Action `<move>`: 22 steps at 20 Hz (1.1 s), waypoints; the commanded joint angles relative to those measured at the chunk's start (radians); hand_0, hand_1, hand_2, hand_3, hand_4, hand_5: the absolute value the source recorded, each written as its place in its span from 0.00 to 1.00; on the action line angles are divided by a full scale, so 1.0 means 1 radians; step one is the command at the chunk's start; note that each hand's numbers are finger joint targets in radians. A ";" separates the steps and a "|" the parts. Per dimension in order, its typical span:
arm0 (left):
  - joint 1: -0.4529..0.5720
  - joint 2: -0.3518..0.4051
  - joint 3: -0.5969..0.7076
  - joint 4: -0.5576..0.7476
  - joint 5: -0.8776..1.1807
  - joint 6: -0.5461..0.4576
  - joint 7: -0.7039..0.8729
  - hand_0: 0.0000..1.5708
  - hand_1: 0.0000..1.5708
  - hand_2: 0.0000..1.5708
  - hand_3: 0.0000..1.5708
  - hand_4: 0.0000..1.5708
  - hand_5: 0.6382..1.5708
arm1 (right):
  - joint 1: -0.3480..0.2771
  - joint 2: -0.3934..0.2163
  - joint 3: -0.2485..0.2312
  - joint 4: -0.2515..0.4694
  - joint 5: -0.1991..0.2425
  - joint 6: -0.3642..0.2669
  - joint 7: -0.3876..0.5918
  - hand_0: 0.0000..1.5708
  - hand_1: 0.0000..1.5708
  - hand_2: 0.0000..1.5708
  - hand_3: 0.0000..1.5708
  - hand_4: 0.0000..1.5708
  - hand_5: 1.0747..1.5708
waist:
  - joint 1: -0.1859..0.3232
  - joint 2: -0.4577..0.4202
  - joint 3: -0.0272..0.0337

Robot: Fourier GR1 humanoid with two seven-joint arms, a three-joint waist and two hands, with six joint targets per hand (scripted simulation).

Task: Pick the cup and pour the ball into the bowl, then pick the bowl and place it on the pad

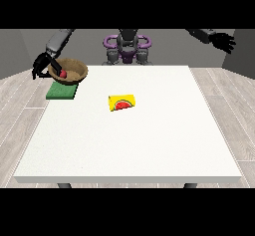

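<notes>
A brown bowl (72, 71) with a red ball (63, 73) inside it is held just above the green pad (62, 91) at the table's far left. The hand at the view's left (42, 65) has its fingers curled round the bowl's left rim. A yellow cup (123, 102) with a watermelon picture lies on its side near the table's middle. The hand at the view's right (223, 42) hangs in the air past the table's far right corner, fingers spread and holding nothing.
The white table (149, 150) stretches wide towards the camera. The robot's torso (127, 46) stands behind the far edge. Grey wood floor surrounds the table.
</notes>
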 commanded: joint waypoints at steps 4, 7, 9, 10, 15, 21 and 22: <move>-0.022 0.186 0.131 0.146 0.091 -0.149 -0.037 0.00 0.00 0.00 0.00 0.77 0.99 | -0.017 -0.031 -0.038 0.011 -0.028 0.021 -0.053 1.00 1.00 1.00 0.00 0.48 0.99 | -0.014 0.058 -0.0001; 0.001 0.147 0.108 0.104 0.078 -0.132 -0.061 0.00 0.00 0.00 0.00 0.75 0.99 | -0.027 -0.024 -0.091 0.083 -0.059 -0.023 -0.046 1.00 1.00 1.00 0.16 0.35 0.98 | 0.007 0.065 0.0005; -0.038 0.143 0.093 0.096 0.084 -0.134 -0.046 0.00 0.00 0.00 0.00 0.76 0.98 | -0.078 -0.106 -0.079 0.088 0.002 -0.103 0.009 0.99 0.99 1.00 0.66 0.00 0.98 | 0.023 0.100 0.0004; -0.002 0.135 0.094 0.055 0.075 -0.119 -0.061 0.00 0.00 0.00 0.00 0.76 0.99 | -0.061 -0.122 -0.125 0.140 -0.041 -0.056 -0.050 0.78 0.78 0.90 0.83 0.00 0.96 | 0.031 0.112 0.0012; -0.009 0.147 0.103 0.064 0.084 -0.130 -0.085 0.00 0.00 0.00 0.00 0.75 0.98 | -0.102 -0.098 -0.107 0.178 -0.058 0.021 -0.058 0.20 0.20 0.31 0.46 0.00 0.85 | 0.041 0.134 0.0010; -0.036 0.036 -0.019 -0.052 0.048 -0.041 0.076 0.00 0.00 0.00 0.00 0.64 1.00 | -0.132 -0.105 -0.061 0.193 -0.027 0.050 0.023 0.00 0.00 0.00 0.00 0.00 0.58 | 0.007 -0.004 0.0019; -0.033 0.004 -0.044 -0.094 0.072 -0.056 0.127 0.00 0.00 0.00 0.00 0.57 0.99 | -0.119 -0.151 -0.068 0.218 -0.021 0.065 0.031 0.00 0.00 0.00 0.00 0.00 0.57 | 0.022 -0.037 0.0029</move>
